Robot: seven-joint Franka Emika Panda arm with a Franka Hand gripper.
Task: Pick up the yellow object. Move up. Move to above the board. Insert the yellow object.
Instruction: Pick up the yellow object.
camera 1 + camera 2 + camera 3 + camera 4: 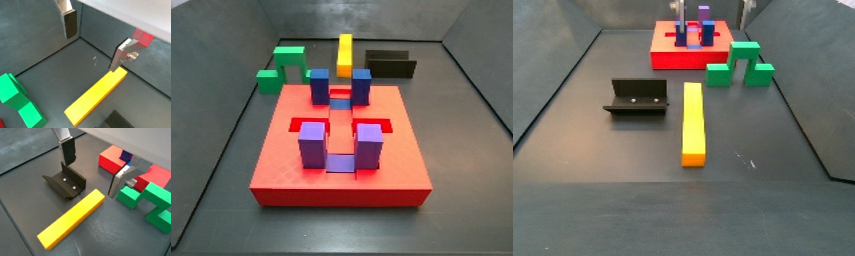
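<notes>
The yellow object (694,122) is a long bar lying flat on the dark floor, between the fixture and the green arch. It shows in both wrist views (97,97) (70,220) and at the back in a side view (345,52). The board (338,185) is the red slab bearing upright blue and purple blocks; it also shows in a side view (667,58) and a wrist view (110,160). My gripper (92,177) (92,50) is open and empty, well above the floor over the middle of the bar. Its fingers (67,150) touch nothing.
The fixture (640,97) (65,183) stands beside the bar. A green arch-shaped block (740,65) (150,200) (285,65) lies between the bar and the board. Grey walls enclose the floor.
</notes>
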